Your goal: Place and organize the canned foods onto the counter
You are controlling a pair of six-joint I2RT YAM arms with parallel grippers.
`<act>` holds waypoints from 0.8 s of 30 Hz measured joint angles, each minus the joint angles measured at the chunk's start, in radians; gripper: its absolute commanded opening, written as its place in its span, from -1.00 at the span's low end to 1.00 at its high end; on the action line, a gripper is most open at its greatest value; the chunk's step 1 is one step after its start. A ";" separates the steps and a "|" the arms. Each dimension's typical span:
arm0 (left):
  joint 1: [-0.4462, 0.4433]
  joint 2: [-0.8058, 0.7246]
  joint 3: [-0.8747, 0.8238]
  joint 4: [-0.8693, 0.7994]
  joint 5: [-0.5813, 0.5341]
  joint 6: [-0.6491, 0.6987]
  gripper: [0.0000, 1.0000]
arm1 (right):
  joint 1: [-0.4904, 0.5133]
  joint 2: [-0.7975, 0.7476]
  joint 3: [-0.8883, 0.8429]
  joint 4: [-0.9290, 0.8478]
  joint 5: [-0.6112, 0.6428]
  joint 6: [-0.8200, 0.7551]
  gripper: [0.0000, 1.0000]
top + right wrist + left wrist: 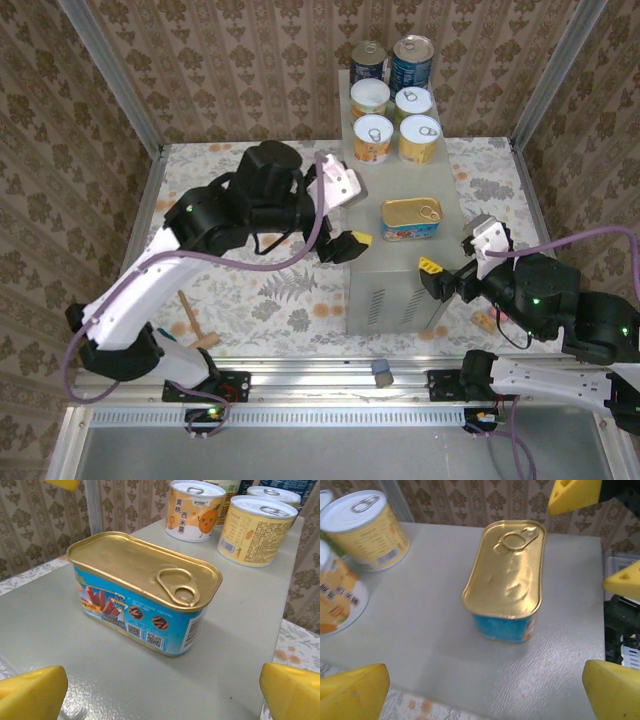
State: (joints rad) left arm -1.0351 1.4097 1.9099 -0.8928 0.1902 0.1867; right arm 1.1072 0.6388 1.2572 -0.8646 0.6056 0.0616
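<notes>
Spread wide, gripping nothing: left gripper (346, 214) and right gripper (460, 254) flanking the gold-topped oblong tin (411, 217) on the counter's (398, 292) near end, 黄桃 西米露 legible on a yellow can (194, 511) farther back.

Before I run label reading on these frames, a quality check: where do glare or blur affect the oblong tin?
Left wrist: soft sheen on the oblong tin lid, label barely seen, left fingers blurred at the corners. Right wrist: label sharp, lid glare mild, right fingers out of focus. Top external: tin small, label unreadable.
</notes>
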 measured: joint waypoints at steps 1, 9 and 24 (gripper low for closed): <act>0.006 -0.018 -0.026 0.013 -0.010 -0.005 1.00 | 0.000 0.005 0.000 0.004 0.011 0.002 1.00; 0.064 -0.075 -0.159 0.080 -0.039 -0.053 1.00 | 0.000 0.035 0.000 0.030 0.066 0.014 0.90; 0.068 -0.022 -0.170 0.151 -0.030 -0.117 1.00 | -0.004 0.068 0.000 0.033 0.132 0.067 0.58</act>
State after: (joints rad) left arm -0.9668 1.3880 1.7401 -0.7414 0.1600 0.0700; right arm 1.1034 0.7071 1.2572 -0.8318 0.7376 0.1284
